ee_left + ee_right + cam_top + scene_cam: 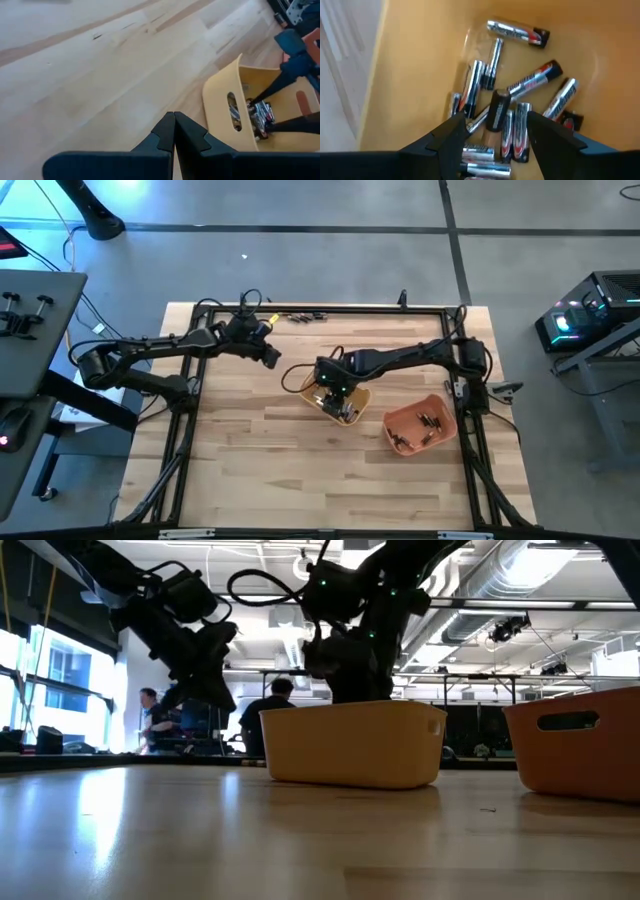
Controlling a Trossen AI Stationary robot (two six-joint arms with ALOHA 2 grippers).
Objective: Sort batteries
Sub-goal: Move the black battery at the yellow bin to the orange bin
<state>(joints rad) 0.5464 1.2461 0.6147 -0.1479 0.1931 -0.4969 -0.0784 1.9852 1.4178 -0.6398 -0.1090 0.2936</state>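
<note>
A yellow tray (pixel 306 384) stands mid-table and holds a heap of batteries (pixel 495 85): several silvery cells and one dark coppery cell (pixel 497 111) lying on top. My right gripper (pixel 495 145) is open and points down into the tray, its fingers standing on either side of the dark cell just above the heap. In the low view the tray wall (pixel 355 745) hides those fingertips. My left gripper (pixel 174 127) is shut with nothing in it. It hangs above bare wood to the left of the tray (pixel 220 107).
An orange tray (pixel 446 420) with several batteries (pixel 430 423) sits right of the yellow one. A few loose batteries (pixel 296 315) lie at the table's far edge. Black frame rails (pixel 190 410) run along the table's sides. People (pixel 270 710) sit in the room beyond.
</note>
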